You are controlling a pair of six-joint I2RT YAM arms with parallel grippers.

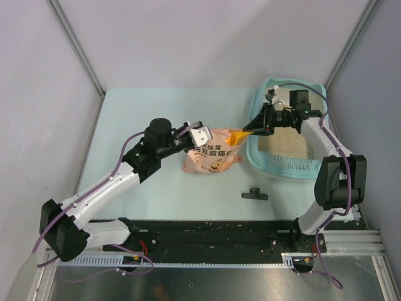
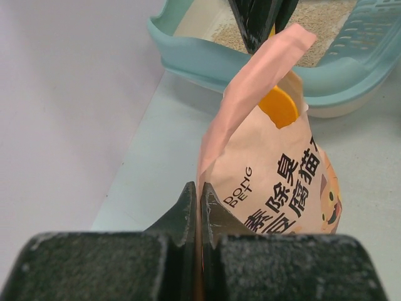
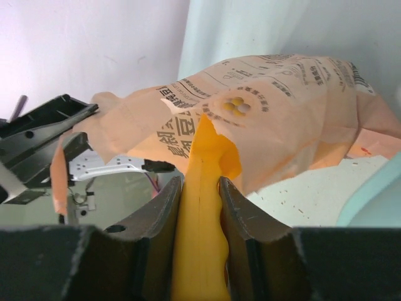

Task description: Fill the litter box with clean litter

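Left claw (image 2: pixel 199 202) is pressed together on the thin crumpled edge of a soft pink-orange bag (image 1: pixel 212 158) with black print. The bag is slumped on the pale, smooth table (image 1: pixel 156 113), and its open top is lifted by that edge. Right claw (image 3: pixel 200 188) is clamped on the smooth handle of an orange plastic scoop (image 3: pixel 202 164), whose front end is reached into the bag's opening. The litter box (image 1: pixel 293 167), a light-teal plastic tray with rounded corners, a raised rim and a slotted grille at its near end, is set at the right side of the table, just beside the bag. Fine pale beige litter (image 1: pixel 285 143), sand-like, is spread inside it. A small black T-shaped piece (image 1: pixel 255 195) is seen on the table nearer the arm bases.
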